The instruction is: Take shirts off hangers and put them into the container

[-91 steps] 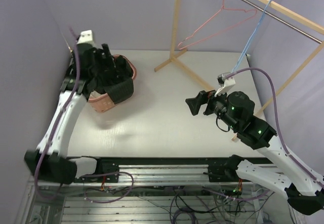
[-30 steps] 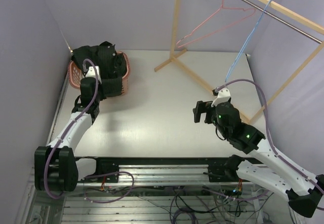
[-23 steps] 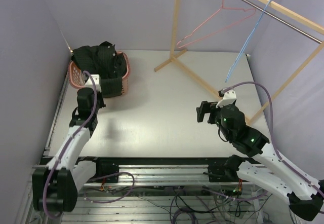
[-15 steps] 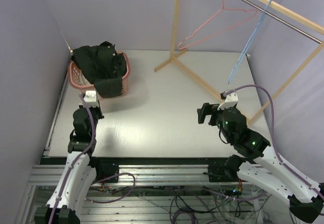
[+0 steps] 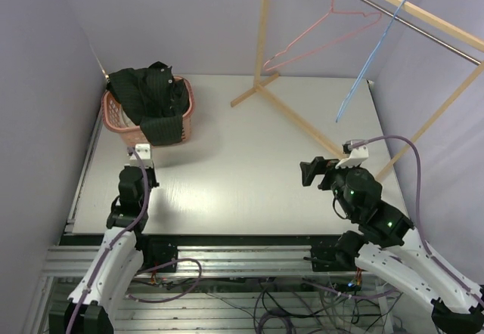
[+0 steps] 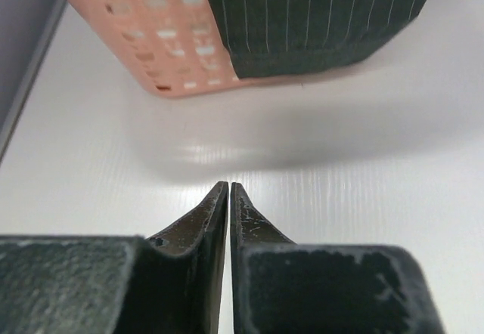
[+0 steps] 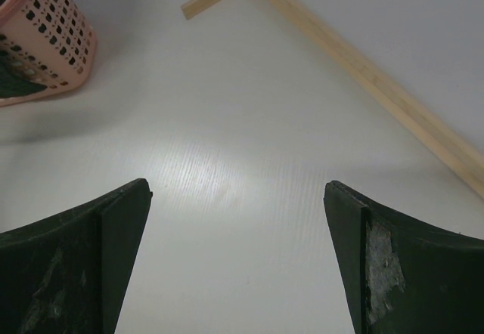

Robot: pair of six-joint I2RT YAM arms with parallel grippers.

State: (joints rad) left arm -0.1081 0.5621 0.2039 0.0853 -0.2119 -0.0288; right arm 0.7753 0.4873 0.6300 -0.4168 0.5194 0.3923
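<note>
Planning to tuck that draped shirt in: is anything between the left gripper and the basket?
Nothing visible. Only bare table lies between the left gripper and the basket; the pinstriped shirt hangs over its near wall.

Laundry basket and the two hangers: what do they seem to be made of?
Laundry basket: likely moulded plastic, matte salmon-orange, with a uniform lattice of holes. Pink hanger and light blue hanger: probably coated wire, judging by their very thin, bent outlines; finish too small to tell.
</note>
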